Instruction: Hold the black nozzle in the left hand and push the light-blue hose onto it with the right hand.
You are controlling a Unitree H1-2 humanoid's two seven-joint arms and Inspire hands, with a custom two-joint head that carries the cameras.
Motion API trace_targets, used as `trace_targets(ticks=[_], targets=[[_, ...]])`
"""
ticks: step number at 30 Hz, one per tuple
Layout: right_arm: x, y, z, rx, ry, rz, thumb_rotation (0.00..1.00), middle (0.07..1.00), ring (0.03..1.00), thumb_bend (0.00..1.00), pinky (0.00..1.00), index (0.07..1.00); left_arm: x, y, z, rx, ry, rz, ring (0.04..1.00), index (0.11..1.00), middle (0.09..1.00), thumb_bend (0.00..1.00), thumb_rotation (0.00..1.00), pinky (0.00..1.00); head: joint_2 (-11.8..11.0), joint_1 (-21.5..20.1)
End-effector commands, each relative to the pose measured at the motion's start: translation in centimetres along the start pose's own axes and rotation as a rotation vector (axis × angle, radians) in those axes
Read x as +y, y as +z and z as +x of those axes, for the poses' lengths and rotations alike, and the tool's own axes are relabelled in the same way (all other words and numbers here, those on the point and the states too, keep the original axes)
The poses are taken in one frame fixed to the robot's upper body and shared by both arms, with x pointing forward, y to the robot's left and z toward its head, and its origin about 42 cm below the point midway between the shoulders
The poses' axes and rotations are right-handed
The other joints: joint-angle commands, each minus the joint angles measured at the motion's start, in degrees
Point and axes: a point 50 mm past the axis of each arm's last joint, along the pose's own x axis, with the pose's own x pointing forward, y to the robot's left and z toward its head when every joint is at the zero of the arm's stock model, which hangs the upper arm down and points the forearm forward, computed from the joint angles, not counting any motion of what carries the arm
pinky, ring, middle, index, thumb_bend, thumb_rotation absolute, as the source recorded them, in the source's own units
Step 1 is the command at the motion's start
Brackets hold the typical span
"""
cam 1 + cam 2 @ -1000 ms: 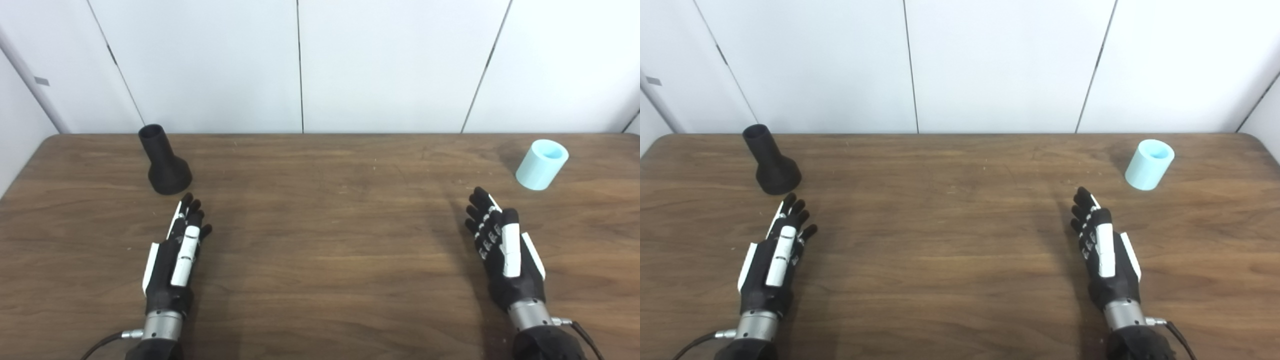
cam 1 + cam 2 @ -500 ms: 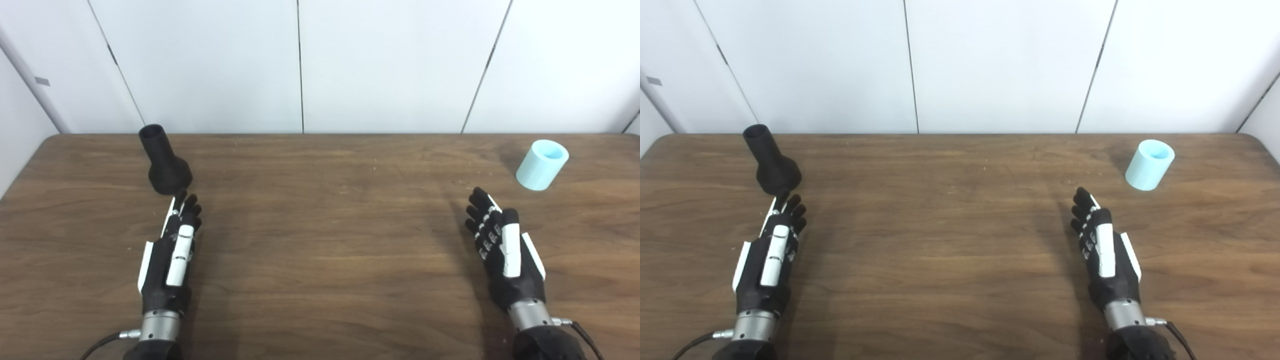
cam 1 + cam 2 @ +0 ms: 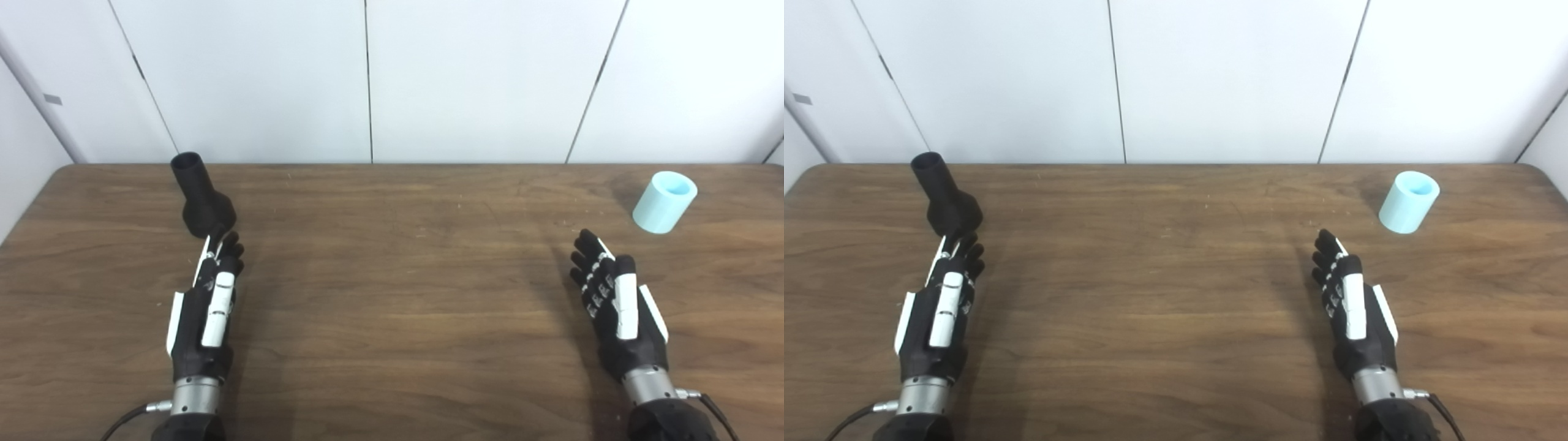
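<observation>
a: where's the black nozzle (image 3: 202,199)?

b: far left of the table (image 3: 392,318), wide base down, neck leaning back-left. my left hand (image 3: 205,303) is just in front of it, fingers straight and spread, holding nothing, tips at its base.

a: and the hose?

b: the light-blue hose (image 3: 664,201) stands far right. my right hand (image 3: 615,306) is near it, fingers released, empty.

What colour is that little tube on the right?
Light blue short plastic tube, clearest in the left eye view.
</observation>
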Motion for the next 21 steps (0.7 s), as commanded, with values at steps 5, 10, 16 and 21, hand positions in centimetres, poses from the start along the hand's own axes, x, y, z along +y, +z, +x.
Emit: trace_targets(ticks=[5,10,16,21], targets=[[0.3,1.5,0.4,-0.074,0.03,-0.001,1.0,0.969,0.988,0.5,1.0,0.959,0.0,0.2,0.2,0.015,-0.031,0.015,0.977,0.943,0.968,0.39,0.78,1.0,-0.1,-0.1],[0.2,1.7,0.3,-0.079,0.033,-0.002,1.0,0.97,0.989,0.5,1.0,0.959,0.2,0.4,0.0,0.033,-0.043,0.016,0.986,0.949,0.975,0.39,0.78,1.0,-0.2,-0.2],[0.1,2.0,0.4,-0.088,0.024,0.002,1.0,0.967,0.986,0.5,1.0,0.958,0.1,0.7,0.1,0.049,-0.046,0.013,0.989,0.954,0.978,0.4,0.78,1.0,0.1,-0.2],[0.3,2.5,0.4,-0.096,0.021,0.005,1.0,0.962,0.982,0.49,1.0,0.954,0.0,0.8,0.2,0.055,-0.044,0.01,0.99,0.954,0.978,0.42,0.78,1.0,1.1,0.8]])
